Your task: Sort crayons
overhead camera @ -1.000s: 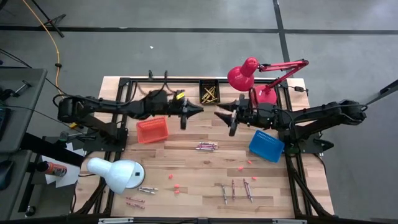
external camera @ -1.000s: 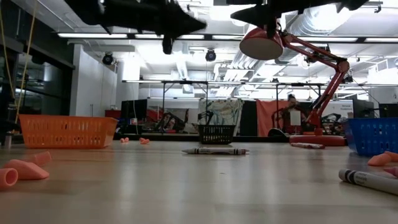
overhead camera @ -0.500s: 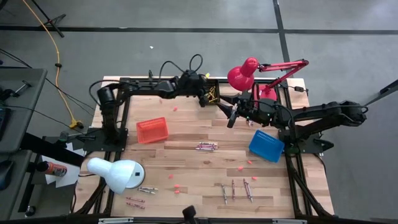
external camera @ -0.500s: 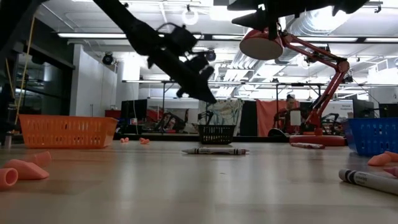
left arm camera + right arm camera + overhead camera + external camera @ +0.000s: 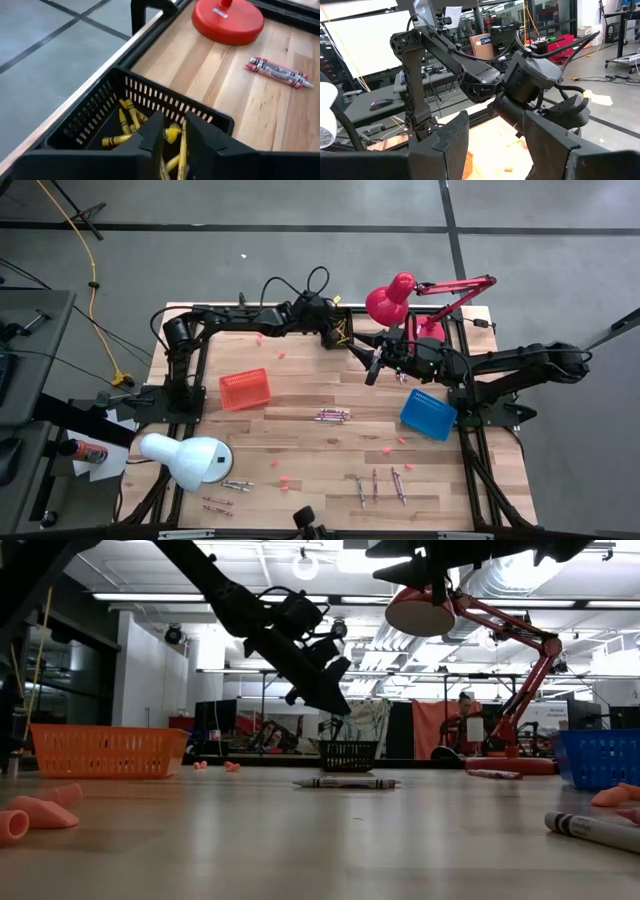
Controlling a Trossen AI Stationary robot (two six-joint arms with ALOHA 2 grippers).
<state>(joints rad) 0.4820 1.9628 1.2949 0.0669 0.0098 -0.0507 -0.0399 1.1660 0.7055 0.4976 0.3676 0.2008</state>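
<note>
Where a second ago the left arm reached across the table well short of the black basket (image 5: pixel 337 330), it has since swung to that basket, and the left gripper (image 5: pixel 174 126) now hangs right over its open top. Yellow crayons (image 5: pixel 125 125) lie heaped inside, and one more yellow crayon (image 5: pixel 182 150) shows upright in the gap between the fingers, which stand a little apart and wider than the stick. I read that as the crayon being let go into the basket, so one yellow is as good as sorted. Other crayons are not yet dealt with: a small bunch (image 5: pixel 333 416) lies well away from the black basket at mid-table, loose ones (image 5: pixel 380 485) lie farther off again near the opposite edge, and a reddish pair (image 5: pixel 276 71) rests on the wood near the basket. The right gripper (image 5: pixel 371 367) hovers just beside the black basket, jaws partly open and holding nothing; it has edged closer to the basket than a second ago. As for writing, the crayon wrappers carry dark print, but none of it can be read, and no brand shows on the baskets.
</note>
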